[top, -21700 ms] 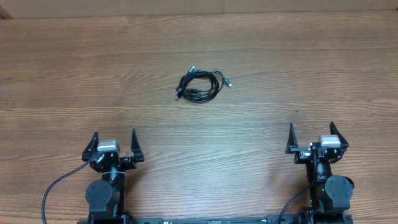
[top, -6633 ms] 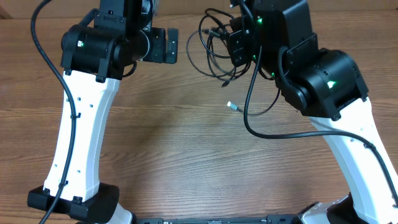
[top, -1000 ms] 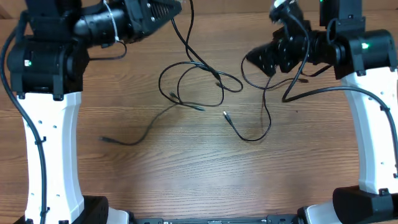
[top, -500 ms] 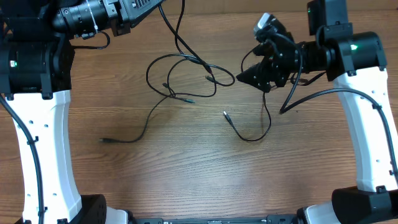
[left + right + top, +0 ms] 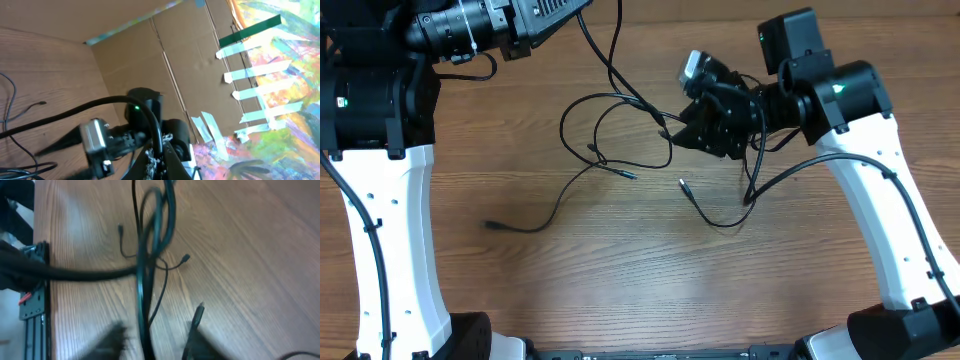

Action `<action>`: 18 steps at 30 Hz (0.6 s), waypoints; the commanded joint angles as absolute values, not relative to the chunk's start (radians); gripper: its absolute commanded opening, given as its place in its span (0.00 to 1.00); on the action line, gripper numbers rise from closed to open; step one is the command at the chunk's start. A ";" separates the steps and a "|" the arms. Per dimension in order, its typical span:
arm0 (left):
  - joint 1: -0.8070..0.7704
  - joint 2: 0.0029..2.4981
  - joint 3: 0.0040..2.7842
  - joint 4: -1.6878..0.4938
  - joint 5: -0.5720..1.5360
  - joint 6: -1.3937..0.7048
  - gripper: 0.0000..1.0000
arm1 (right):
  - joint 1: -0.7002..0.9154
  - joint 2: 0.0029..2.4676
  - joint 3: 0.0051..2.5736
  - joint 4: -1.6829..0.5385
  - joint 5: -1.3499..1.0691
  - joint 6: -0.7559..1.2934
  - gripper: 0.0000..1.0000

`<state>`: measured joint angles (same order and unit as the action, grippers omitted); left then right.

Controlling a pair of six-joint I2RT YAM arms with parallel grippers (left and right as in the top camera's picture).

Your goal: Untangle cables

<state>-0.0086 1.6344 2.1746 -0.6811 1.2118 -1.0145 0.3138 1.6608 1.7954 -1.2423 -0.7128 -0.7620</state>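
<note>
At the far left my left tool (image 5: 568, 9) sits high near the back edge of the brown wood-grain bench (image 5: 620, 300). Strands of the thin black flexible cables (image 5: 610, 98) climb off the surface to its tip. Its jaws are pinched shut on them. Below it, one strand trails out over the bench to the left and ends in a small dark plug (image 5: 490, 225) lying flat. The main tangle sits a little left of centre: a few loose overlapping loops on the wood, partly lifted toward the left tool. Just right of the loops a second small silver-tipped plug (image 5: 682, 183) lies on the bench, its cord curving round to the right toward my right arm. My right tool (image 5: 680, 133) hovers at the right edge of the loops, its fingers (image 5: 200, 339) standing apart with strands running between them
</note>
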 commanded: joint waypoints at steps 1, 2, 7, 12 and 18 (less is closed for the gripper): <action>-0.004 1.614 2.191 -0.676 1.251 -1.017 0.04 | 0.313 1.680 1.752 -1.223 -0.707 -0.757 0.04; -0.004 1.614 2.191 -0.676 1.251 -1.015 0.04 | 0.313 1.680 1.749 -1.214 -0.705 -0.746 0.04; 0.016 1.608 2.191 -0.728 1.242 -0.890 0.04 | 0.312 1.660 1.753 -1.094 -0.561 -0.550 0.04; 0.066 1.581 2.191 -0.933 1.090 -0.716 0.04 | 0.312 1.615 1.805 -1.048 -0.331 -0.445 0.04; 0.125 1.575 2.191 -1.171 0.947 -0.524 0.04 | 0.312 1.561 1.934 -1.003 -0.092 -0.255 0.04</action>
<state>0.1062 1.6093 2.1761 -1.1225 1.0492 -0.6884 0.3141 1.6489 1.8393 -1.0157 -0.2520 -0.3840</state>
